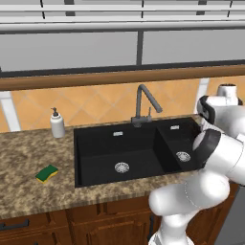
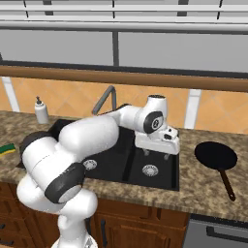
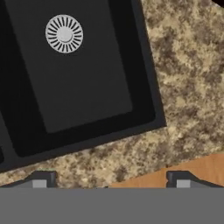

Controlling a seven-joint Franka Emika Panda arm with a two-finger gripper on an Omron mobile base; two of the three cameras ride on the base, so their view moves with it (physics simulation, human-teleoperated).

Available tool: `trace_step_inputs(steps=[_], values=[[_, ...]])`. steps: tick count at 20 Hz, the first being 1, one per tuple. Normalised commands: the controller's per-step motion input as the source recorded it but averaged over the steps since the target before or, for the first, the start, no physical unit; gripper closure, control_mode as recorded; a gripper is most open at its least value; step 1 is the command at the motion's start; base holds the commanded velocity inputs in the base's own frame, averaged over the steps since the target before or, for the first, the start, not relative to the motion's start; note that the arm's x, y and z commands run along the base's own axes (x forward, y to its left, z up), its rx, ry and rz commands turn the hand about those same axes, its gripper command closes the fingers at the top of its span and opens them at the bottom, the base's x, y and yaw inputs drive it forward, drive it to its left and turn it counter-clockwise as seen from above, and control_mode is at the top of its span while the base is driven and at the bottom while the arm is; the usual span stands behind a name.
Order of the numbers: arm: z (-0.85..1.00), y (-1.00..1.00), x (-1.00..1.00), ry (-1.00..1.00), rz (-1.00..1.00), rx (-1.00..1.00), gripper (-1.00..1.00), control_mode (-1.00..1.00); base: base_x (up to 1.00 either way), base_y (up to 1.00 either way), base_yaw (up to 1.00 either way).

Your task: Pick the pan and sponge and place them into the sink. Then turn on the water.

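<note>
The black pan [image 2: 215,156] lies on the granite counter right of the sink [image 2: 160,178], its thin handle pointing toward the front edge. A sliver of the pan's rim [image 3: 218,2] shows in the hand view's top corner. The yellow-green sponge [image 1: 46,173] lies on the counter left of the sink [image 1: 100,153]. My gripper [image 2: 156,154] hovers open and holding nothing over the right basin's far right side, well left of the pan. Its fingertips [image 3: 41,179] stand wide apart above the sink's corner [image 3: 87,78]. The faucet [image 1: 143,103] is dry.
A white soap dispenser [image 1: 57,123] stands at the back left of the counter. An orange tiled wall and a wooden ledge rise behind the sink. My own white arm crosses over the left basin in the right base view.
</note>
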Motion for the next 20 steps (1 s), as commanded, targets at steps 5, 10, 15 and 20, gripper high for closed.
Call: trace_step_inputs(steps=[5,10,15,20], values=[[-0.29,-0.97,0.53,0.09,-0.13,0.00,-1.00,-1.00,0.00,0.00,0.00],[-0.16,-0.67,-0.01,0.00,0.00,0.01,-1.00,-1.00,0.00,0.00,0.00],[-0.07,-0.43,0.00,0.00,0.00,0.00,-1.00,-1.00,0.00,0.00,0.00],[-0.13,-0.22,0.00,0.00,0.00,0.00,-1.00,-1.00,0.00,0.00,0.00]])
